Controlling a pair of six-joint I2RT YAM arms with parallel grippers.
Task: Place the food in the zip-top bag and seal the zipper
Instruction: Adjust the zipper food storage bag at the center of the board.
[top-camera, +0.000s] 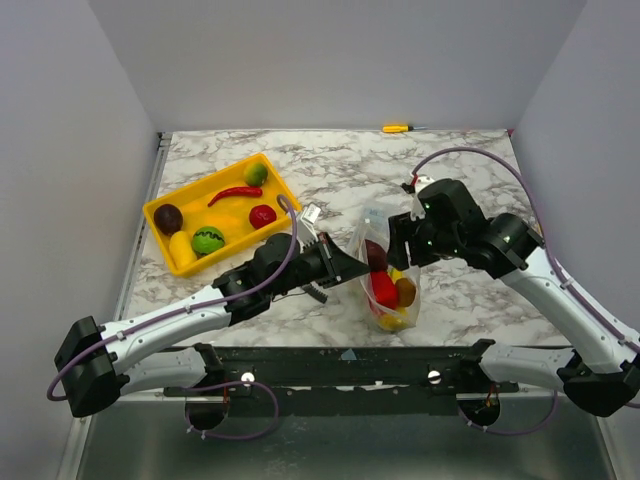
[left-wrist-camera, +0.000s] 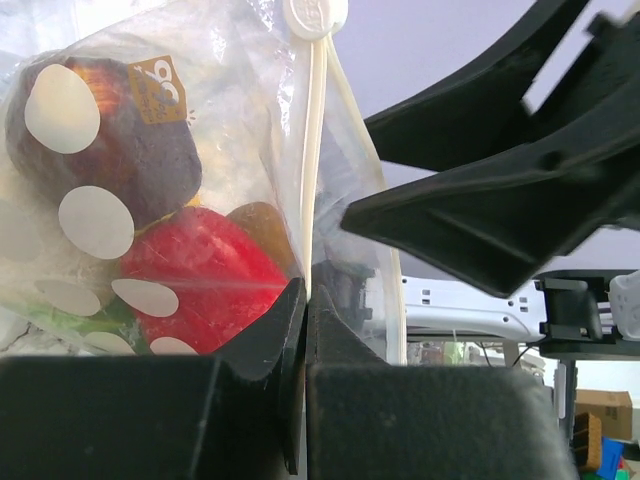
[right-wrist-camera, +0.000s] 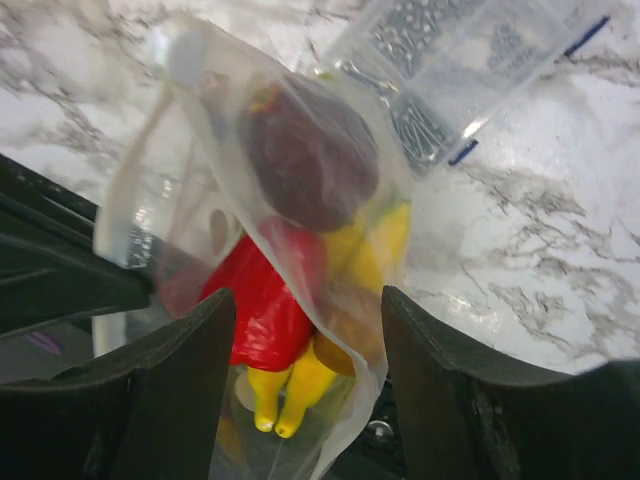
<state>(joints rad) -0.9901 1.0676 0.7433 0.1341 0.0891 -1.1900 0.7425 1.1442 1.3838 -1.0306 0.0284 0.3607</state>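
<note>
The zip-top bag (top-camera: 388, 285) stands on the marble table between my grippers, holding a dark purple piece (top-camera: 376, 254), a red piece (top-camera: 383, 289) and yellow pieces (top-camera: 392, 320). My left gripper (top-camera: 351, 270) is shut on the bag's edge; in the left wrist view its jaws (left-wrist-camera: 306, 292) pinch the white zipper strip (left-wrist-camera: 316, 150) beside the red piece (left-wrist-camera: 200, 275). My right gripper (top-camera: 399, 250) is open, its fingers (right-wrist-camera: 205, 330) straddling the bag (right-wrist-camera: 180, 170) from above without gripping it. More food lies in the yellow tray (top-camera: 165, 207).
In the tray are a red chili (top-camera: 235, 194), a green fruit (top-camera: 256, 174), a red piece (top-camera: 263, 216), a dark purple piece (top-camera: 168, 217) and a green striped piece (top-camera: 208, 240). A yellow-handled tool (top-camera: 397, 128) lies at the back edge. Grey walls surround the table.
</note>
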